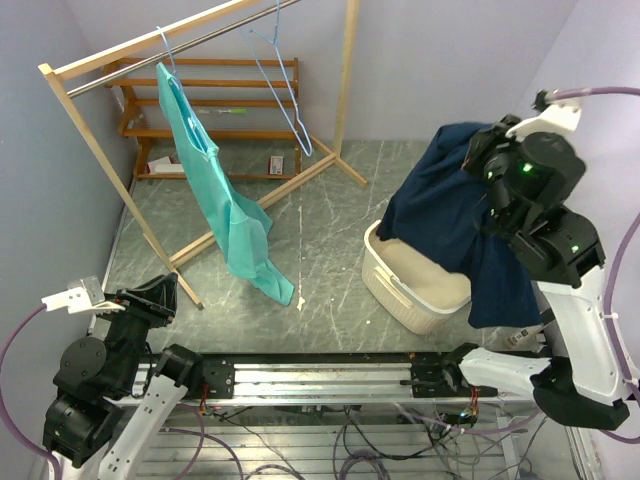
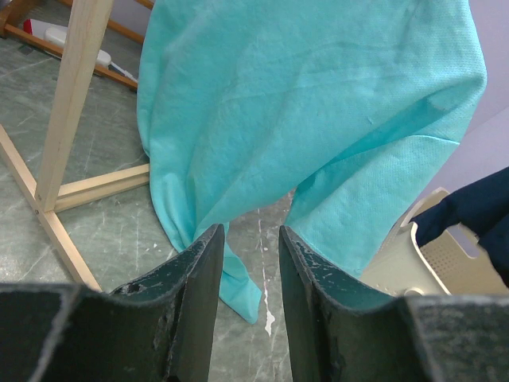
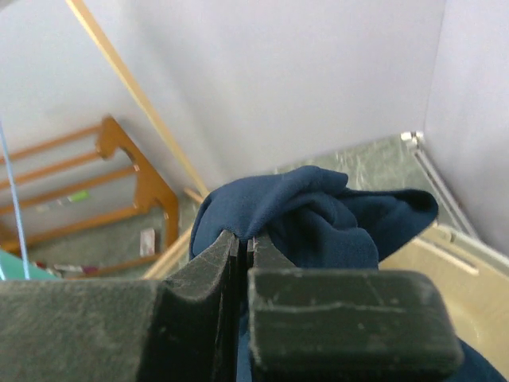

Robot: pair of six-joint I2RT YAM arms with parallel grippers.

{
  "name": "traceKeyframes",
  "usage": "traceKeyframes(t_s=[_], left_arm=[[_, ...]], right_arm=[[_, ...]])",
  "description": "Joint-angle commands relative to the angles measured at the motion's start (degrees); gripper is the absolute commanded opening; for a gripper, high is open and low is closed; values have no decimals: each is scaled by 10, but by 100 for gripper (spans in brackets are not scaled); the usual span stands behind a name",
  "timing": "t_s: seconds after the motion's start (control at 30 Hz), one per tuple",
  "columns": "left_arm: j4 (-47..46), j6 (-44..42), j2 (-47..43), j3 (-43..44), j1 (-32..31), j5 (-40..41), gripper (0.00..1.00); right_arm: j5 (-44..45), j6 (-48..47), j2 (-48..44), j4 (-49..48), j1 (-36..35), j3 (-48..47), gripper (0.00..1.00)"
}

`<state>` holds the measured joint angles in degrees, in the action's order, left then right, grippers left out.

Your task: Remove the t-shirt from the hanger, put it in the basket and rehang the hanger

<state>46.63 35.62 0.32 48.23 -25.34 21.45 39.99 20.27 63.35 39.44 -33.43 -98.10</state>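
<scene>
The right gripper [image 3: 242,239] is closed tight, its jaws pressed together on a fold of the dark blue t-shirt [image 1: 440,215] of soft cloth. This shirt hangs from the gripper above the cream plastic laundry basket [image 1: 398,296], and its lower part falls over the far rim and down the right side of the basket. On the wooden rack [image 1: 97,150], a thin blue wire hanger [image 1: 305,148] hangs bare from the rail. I judge that the dark blue t-shirt came off this hanger, so that part of the work looks done, apart from letting the shirt go into the basket.

The turquoise t-shirt [image 1: 215,190] of thin fabric is on its own pale blue hanger [image 1: 163,45] at the left end of the rail. Its lowest corner reaches down to the green stone table [image 1: 330,230]. The left gripper [image 2: 250,235] is low and near the base, well apart from this shirt. Its jaws stand a little apart and hold nothing, and it points toward the lower hem.

If the task includes both shirts, about half is left: the turquoise one must be taken and drawn off its hanger.
</scene>
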Motion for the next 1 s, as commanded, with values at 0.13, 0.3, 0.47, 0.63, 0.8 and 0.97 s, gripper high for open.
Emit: traceKeyframes(t_s=[0.13,0.3,0.47,0.63,0.8,0.97], left_arm=[[1,6,-3,7,-5,9,45],[0,5,-3,6,-5,9,45],[1,6,-3,6,-5,11,45],[2,6,-3,7,-5,13,45],[0,5,-3,6,-5,11,45],[0,5,-3,6,-5,10,45]], right_arm=[[72,-114,68,-96,1,-162,0],[97,-170,76,-189,1,-154,0],[96,-173,95,-183,1,-157,0],[99,-110,36,-111,1,-40,0],[98,-22,-59,-26,1,116,0],[62,50,-119,41,1,238,0]])
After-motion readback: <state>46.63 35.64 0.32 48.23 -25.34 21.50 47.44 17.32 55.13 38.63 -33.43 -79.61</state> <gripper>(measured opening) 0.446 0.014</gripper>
